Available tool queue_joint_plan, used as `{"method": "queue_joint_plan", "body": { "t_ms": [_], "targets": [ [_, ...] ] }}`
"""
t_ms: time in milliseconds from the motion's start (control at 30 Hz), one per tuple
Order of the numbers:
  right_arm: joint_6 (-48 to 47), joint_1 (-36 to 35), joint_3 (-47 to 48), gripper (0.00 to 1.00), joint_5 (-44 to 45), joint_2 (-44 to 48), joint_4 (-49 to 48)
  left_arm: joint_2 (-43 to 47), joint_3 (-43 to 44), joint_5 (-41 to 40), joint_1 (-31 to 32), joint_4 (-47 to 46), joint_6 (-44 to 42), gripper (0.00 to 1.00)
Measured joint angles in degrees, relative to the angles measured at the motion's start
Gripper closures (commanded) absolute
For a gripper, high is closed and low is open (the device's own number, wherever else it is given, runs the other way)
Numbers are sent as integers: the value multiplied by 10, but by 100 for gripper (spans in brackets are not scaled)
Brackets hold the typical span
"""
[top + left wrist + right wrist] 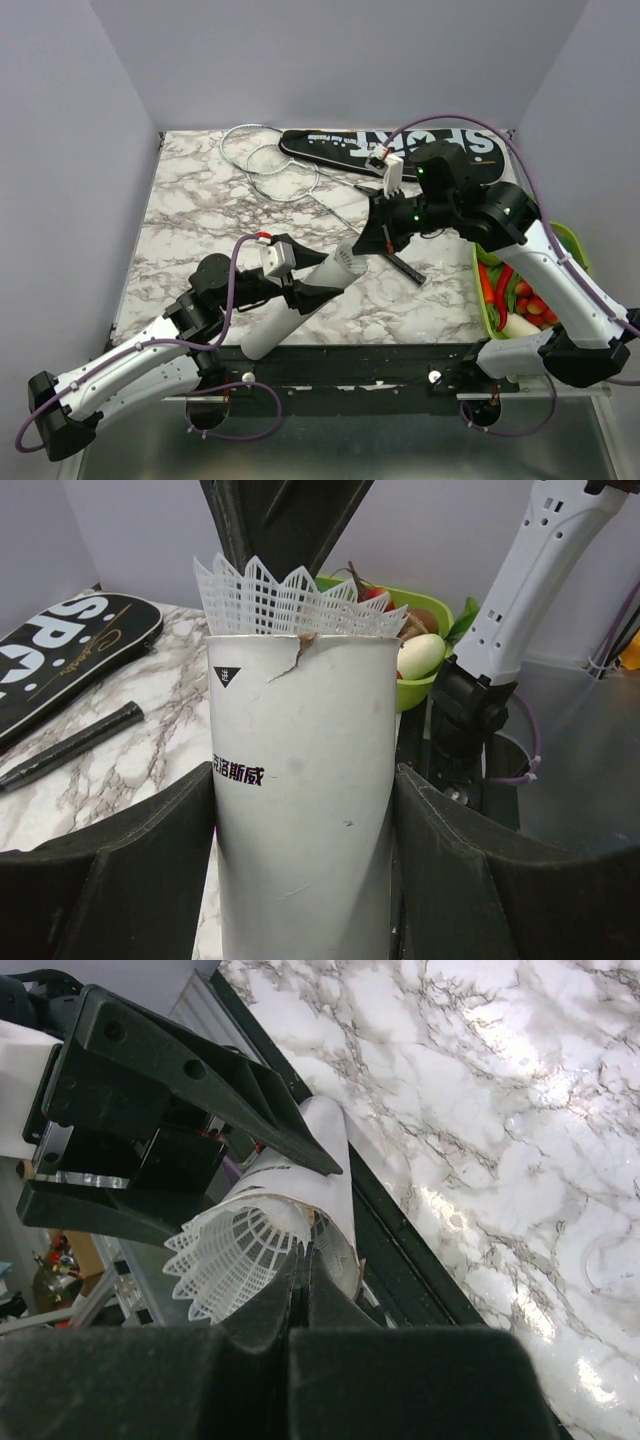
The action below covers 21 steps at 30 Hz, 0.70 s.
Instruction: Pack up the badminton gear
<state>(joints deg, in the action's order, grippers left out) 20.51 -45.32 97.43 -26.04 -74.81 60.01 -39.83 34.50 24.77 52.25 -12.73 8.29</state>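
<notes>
White tube (300,810) hides the shuttlecock (285,600), only its skirt showing.

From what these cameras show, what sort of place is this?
Probably a robot lab bench, not a sports hall: a marble-pattern table boxed in by plain grey walls, two robot arms mounted at its near edge, and a black racket bag lying on it.

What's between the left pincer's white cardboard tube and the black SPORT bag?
A black racket handle, lying on marble tabletop between white cardboard tube and black SPORT bag; left wrist view shows it.
</notes>
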Motion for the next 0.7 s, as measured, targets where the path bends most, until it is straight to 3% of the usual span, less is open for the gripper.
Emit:
{"method": "queue_joint_plan", "body": {
  "t_ms": [333,700],
  "targets": [
    [-12,-77,73,99,68,-78,35,10,-5,-47,0,1,-7,100],
    [-25,-116,56,99,147,-119,55,5,-5,-69,3,27,-28,100]
  ]
}}
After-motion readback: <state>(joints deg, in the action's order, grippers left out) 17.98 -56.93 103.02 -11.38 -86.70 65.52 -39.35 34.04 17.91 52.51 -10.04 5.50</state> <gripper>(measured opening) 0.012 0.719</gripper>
